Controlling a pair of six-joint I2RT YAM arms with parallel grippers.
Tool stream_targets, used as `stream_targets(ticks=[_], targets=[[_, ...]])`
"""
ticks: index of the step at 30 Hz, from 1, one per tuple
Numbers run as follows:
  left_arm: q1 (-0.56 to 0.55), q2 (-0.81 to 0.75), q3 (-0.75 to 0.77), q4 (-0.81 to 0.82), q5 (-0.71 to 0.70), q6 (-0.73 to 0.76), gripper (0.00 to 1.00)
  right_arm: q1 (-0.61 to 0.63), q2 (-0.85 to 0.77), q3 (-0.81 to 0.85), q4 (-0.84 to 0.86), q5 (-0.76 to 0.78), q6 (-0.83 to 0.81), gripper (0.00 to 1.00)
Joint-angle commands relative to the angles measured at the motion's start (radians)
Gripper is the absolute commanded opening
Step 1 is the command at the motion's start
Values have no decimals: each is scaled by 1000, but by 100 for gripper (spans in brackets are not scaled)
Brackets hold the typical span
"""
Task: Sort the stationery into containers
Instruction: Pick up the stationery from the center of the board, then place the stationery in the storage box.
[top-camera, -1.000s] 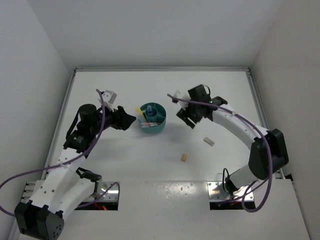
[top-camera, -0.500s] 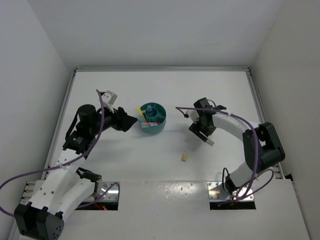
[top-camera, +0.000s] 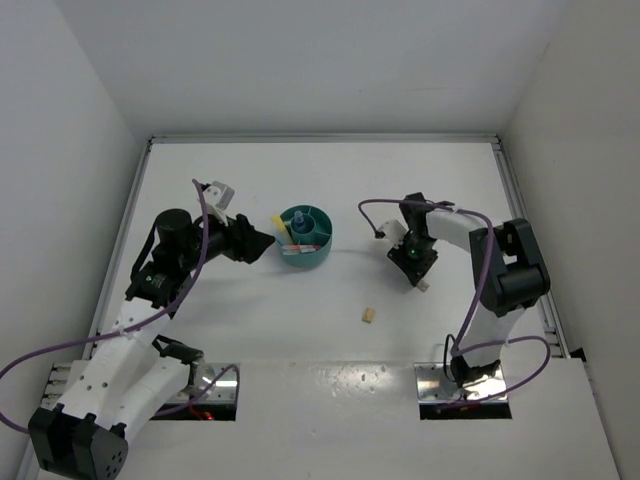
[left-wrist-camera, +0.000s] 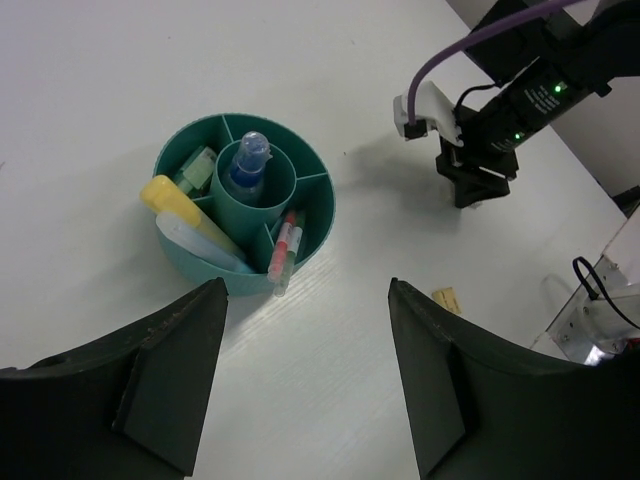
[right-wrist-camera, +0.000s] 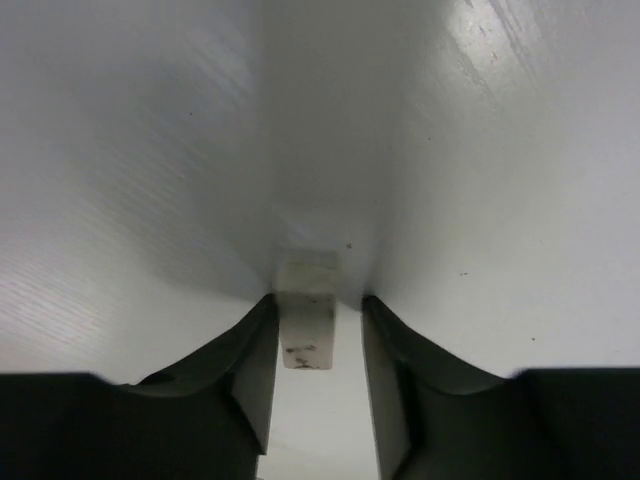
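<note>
The teal round organiser (top-camera: 305, 238) stands left of the table's middle and shows in the left wrist view (left-wrist-camera: 322, 196). It holds a blue-capped tube (left-wrist-camera: 246, 166) in the central well, and a yellow stick (left-wrist-camera: 174, 200), a mint-green stick (left-wrist-camera: 197, 167) and a pink pen (left-wrist-camera: 284, 242) in outer compartments. My left gripper (top-camera: 262, 240) is open and empty just left of it. My right gripper (top-camera: 414, 268) is down at the table, open, its fingers either side of a beige block (right-wrist-camera: 308, 326). A tiny tan block (top-camera: 368, 316) lies alone nearer the front.
White walls enclose the table at the back and sides. A metal rail runs along the right edge (top-camera: 520, 200). The right arm's purple cable (top-camera: 385, 205) loops above its wrist. A pale stick (left-wrist-camera: 200, 243) lies beside the yellow one.
My right gripper has swung right and towards the front, then dropped onto the beige block so that its fingers straddle it. The left arm has not moved.
</note>
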Motion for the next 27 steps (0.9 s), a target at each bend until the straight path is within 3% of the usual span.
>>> stream_targets(ticks=[1,3,7,10,11,14,19,21,27], targets=[[0,-6,2,40,12,13,71,-20,48,36,-68,-118,-51,36],[0,-6,2,40,12,13,71,-29,71,45,-79,-152,-51,22],[0,-6,2,40,3,13,71,-29,23,45,-42,-202,-63,8],[0,3,2,40,3,13,71,-6,-118,45,59,-303,-88,0],[0,3,2,40,3,13,71,-6,-160,56,100,-304,-88,0],[0,23,2,40,3,13,71,3,-252,108,286,-521,7,0],[0,23,2,31,-28,13,71,14,-232,154,762,-688,430,0],[0,23,2,31,-38,13,71,44,-179,176,847,-736,569,0],[0,41,2,31,-47,13,71,101,-41,263,1001,-712,737,0]])
